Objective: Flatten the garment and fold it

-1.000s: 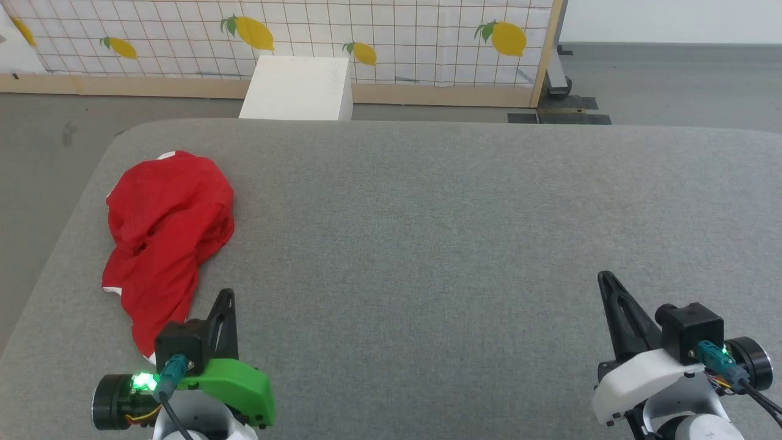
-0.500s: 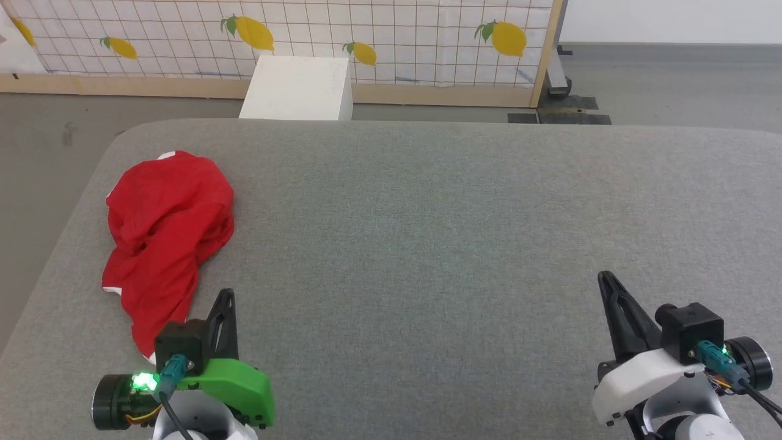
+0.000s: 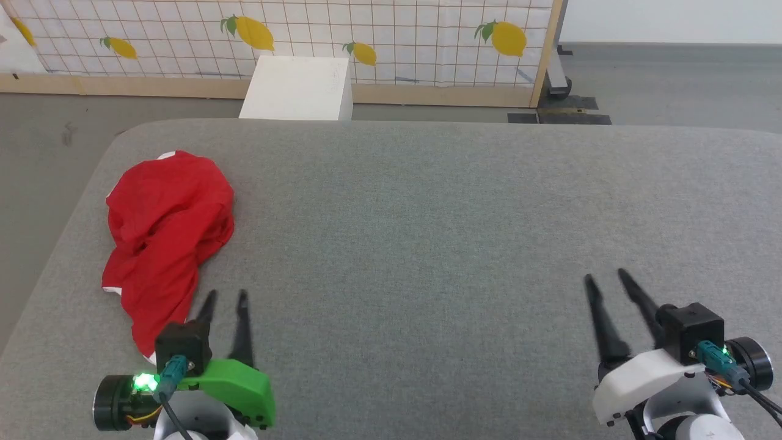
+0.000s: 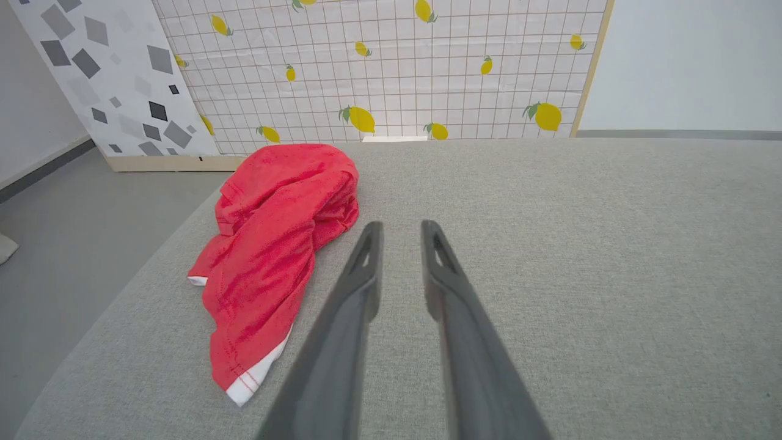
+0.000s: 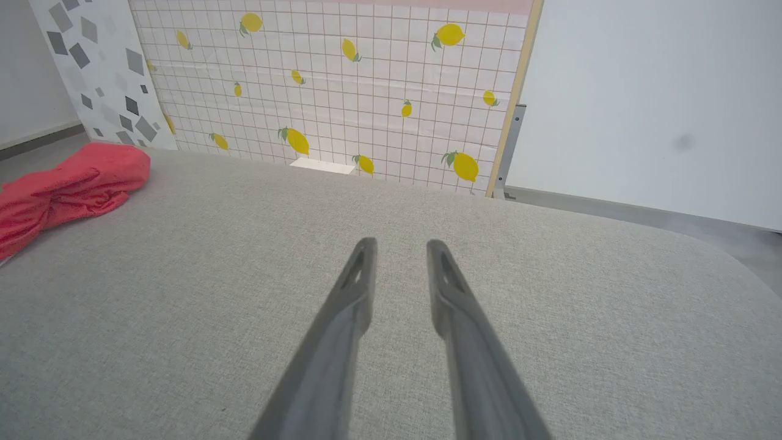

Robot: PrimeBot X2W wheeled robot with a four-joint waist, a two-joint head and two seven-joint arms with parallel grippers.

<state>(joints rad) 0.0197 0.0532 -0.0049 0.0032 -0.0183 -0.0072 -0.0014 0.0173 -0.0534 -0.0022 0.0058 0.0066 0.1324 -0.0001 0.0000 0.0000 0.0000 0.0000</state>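
Note:
The garment (image 3: 165,235) is a bright red crumpled heap with a bit of white trim, lying on the left part of the grey table (image 3: 427,214). In the left wrist view the garment (image 4: 275,244) lies just left of my fingers, its white-edged hem nearest me. My left gripper (image 3: 226,296) hovers at the lower left, right beside the garment's near end, open with nothing between its fingers. My right gripper (image 3: 606,278) is at the lower right, far from the cloth, open and empty. In the right wrist view the garment (image 5: 61,189) sits at the far left edge.
A white box (image 3: 298,88) stands on the floor behind the table's far edge. A lemon-patterned grid panel (image 3: 366,36) backs the scene. The table's left edge and rounded far-left corner run close to the garment. Bare grey surface spreads between the two grippers.
Both grippers have opened: their fingers were together in the earlier frames and now stand apart. The arms and the garment have stayed where they were.

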